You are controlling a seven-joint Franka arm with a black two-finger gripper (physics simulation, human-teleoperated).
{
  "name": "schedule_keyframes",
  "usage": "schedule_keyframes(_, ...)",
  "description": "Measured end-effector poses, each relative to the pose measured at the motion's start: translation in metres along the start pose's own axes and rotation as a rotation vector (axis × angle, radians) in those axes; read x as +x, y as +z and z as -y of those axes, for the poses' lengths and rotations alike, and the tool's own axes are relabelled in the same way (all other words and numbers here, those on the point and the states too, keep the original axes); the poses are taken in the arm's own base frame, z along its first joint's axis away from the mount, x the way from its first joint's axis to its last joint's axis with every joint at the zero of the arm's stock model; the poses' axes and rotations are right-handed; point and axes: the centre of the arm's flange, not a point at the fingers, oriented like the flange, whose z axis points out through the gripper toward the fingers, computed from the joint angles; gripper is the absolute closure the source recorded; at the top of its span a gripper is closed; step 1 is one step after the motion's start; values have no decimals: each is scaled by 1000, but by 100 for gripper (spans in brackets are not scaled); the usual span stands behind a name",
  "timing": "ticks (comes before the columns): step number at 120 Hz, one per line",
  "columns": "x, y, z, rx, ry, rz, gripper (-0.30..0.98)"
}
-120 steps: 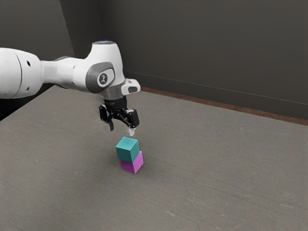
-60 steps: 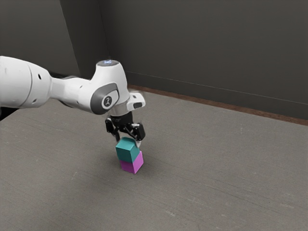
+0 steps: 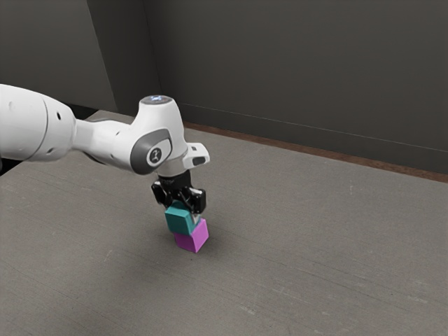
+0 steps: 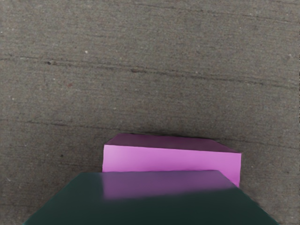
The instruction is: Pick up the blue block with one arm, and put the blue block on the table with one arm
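My gripper (image 3: pixel 183 213) points down around the teal-blue block (image 3: pixel 179 221), shut on it from two sides; the block hides part of the far finger. That block sits slightly off-centre over the magenta block (image 3: pixel 193 239), shifted toward the exterior view's left. Whether the two blocks touch, I cannot tell. In the wrist view the blue block (image 4: pixel 150 206) is large and dark at the lower edge, overlapping the magenta block (image 4: pixel 173 159) behind it.
Grey, wood-grained tabletop (image 3: pixel 315 245) surrounds the blocks. A dark wall (image 3: pixel 301 70) stands beyond the table's brown far edge (image 3: pixel 315 154).
My hand has come down over the stack and its fingers have closed on the blue block. The blue block has turned a little and shifted toward the exterior view's left; the magenta one has stayed.
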Motion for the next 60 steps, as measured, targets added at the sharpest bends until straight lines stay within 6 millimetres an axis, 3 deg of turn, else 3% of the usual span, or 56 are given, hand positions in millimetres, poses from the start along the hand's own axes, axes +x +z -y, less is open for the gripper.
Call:
schedule_keyframes(28,1,-16,-4,9,3,-5,30)
schedule_keyframes(35,0,-18,-34,11,56,-9,29)
schedule_keyframes(49,-8,-4,-122,3,196,1,30)
schedule_keyframes(60,-19,9,-160,12,256,15,30)
